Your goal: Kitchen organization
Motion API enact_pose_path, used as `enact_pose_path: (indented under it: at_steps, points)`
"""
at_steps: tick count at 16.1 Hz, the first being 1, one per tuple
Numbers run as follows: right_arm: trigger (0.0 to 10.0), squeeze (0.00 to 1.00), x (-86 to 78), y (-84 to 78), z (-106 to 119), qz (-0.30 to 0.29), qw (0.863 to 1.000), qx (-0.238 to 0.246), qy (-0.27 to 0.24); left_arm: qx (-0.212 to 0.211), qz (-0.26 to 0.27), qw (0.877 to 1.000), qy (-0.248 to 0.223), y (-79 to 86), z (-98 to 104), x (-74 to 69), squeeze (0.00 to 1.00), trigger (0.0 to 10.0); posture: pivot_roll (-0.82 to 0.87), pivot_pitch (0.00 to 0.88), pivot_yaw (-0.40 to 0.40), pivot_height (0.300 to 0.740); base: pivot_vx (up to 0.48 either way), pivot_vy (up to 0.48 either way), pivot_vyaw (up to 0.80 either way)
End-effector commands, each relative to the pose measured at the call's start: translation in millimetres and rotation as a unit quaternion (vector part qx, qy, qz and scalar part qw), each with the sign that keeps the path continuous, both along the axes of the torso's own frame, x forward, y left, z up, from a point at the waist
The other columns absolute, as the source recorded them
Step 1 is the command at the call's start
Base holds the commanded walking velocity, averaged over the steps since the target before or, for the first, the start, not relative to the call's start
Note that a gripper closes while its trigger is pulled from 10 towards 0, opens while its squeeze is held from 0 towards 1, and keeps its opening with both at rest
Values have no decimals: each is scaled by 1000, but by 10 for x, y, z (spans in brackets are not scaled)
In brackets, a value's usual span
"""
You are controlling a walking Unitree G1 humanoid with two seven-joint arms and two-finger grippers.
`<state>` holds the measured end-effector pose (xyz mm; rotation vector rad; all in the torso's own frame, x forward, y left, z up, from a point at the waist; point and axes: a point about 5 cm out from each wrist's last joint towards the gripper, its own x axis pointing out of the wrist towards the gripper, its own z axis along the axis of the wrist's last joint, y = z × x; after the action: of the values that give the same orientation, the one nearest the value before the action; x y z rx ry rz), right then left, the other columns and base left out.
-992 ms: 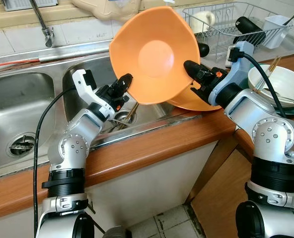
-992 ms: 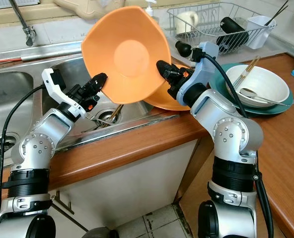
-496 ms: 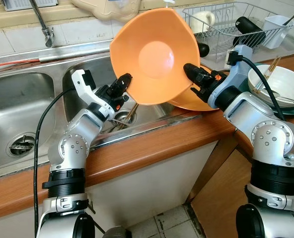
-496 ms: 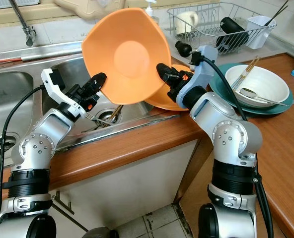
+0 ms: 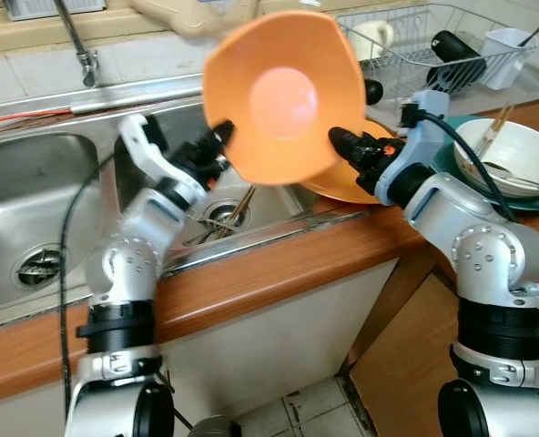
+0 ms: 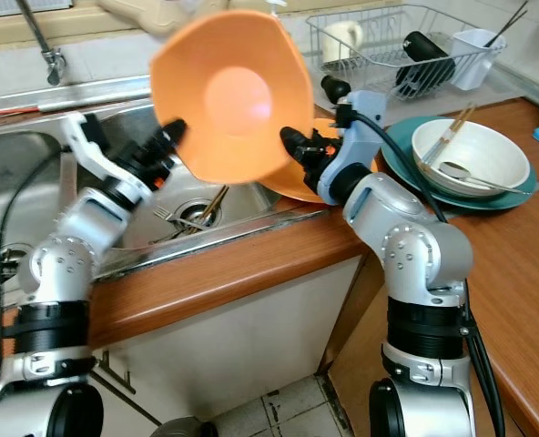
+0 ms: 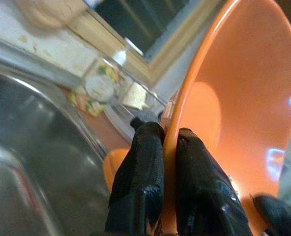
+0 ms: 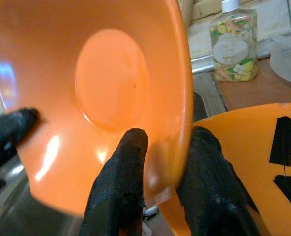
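Gripping the rim, left gripper – seemingly pinched tight – holds orange bowl (image 5: 283,96), right gripper open around opposite rim.

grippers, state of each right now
left gripper: shut on the orange bowl rim
right gripper: open around the bowl's opposite rim

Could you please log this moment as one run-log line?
orange bowl: held tilted above sink | left gripper: rim clamped | right gripper: open around rim
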<state>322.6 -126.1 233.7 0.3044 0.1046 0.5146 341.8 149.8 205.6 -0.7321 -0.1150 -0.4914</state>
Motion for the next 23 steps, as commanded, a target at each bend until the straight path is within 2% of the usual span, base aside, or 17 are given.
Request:
enact_pose_path:
  at_steps: [1, 4, 7, 8, 10, 11, 14, 17, 18, 19, 20, 21, 22, 23]
  points:
    - [10000, 0, -40, 47, 61, 13, 1000, -7, -21, -8, 15, 1000, -20, 48, 127, 21, 0, 0, -40, 0, 61, 740, 0, 0, 0]
    - [10000, 0, -82, 93, 47, 36, 998, -40, -30, -14, 76, 997, -19, 253, 158, 81, 0, 0, -40, 0, 61, 740, 0, 0, 0]
    - [10000, 0, -138, 168, 17, 68, 994, -80, -41, 32, 161, 986, 11, 502, 68, 189, 0, 0, -44, 0, 61, 740, 0, 0, 0]
    - [10000, 0, -152, 186, 5, 75, 992, -89, -42, 41, 173, 984, 18, 544, 40, 213, 0, 0, -46, 0, 60, 740, 0, 0, 0]
    - [10000, 0, -199, 235, -51, 100, 986, -128, -42, 90, 196, 975, 49, 602, -89, 295, 0, 0, -52, 0, 61, 740, 0, 0, 0]
    - [10000, 0, -223, 253, -87, 113, 982, -148, -39, 129, 207, 968, 62, 605, -152, 334, 0, 0, -55, 0, 63, 740, 0, 0, 0]
    - [10000, 0, -256, 261, -221, 128, 974, -189, -16, 197, 193, 957, 89, 516, -300, 413, 0, 0, -58, 0, 65, 740, 0, 0, 0]
    - [10000, 0, -256, 261, -221, 128, 974, -189, -16, 197, 193, 957, 89, 516, -300, 413, 0, 0, -58, 0, 65, 740, 0, 0, 0]
    - [10000, 0, -261, 261, -248, 130, 972, -196, -12, 210, 186, 955, 93, 486, -334, 425, 0, 0, -58, 0, 66, 740, 0, 0, 0]
    - [10000, 0, -275, 251, -364, 129, 965, -227, 10, 226, 177, 947, 145, 357, -530, 463, 0, 0, -64, 0, 73, 740, 0, 0, 0]
    - [10000, 0, -281, 240, -414, 128, 962, -242, 18, 233, 176, 939, 180, 303, -645, 467, 0, 0, -65, 0, 74, 740, 0, 0, 0]
    - [10000, 0, -283, 238, -420, 128, 961, -243, 19, 236, 177, 937, 189, 298, -677, 465, 0, 0, -65, 0, 74, 740, 0, 0, 0]
    - [10000, 0, -286, 234, -432, 129, 960, -247, 20, 243, 171, 932, 206, 272, -747, 457, 0, 588, -69, 0, 76, 740, 0, 0, 0]
    - [10000, 0, -290, 234, -440, 131, 959, -250, 21, 249, 162, 931, 214, 240, -795, 450, 0, 627, -71, 0, 78, 740, 0, 0, 0]
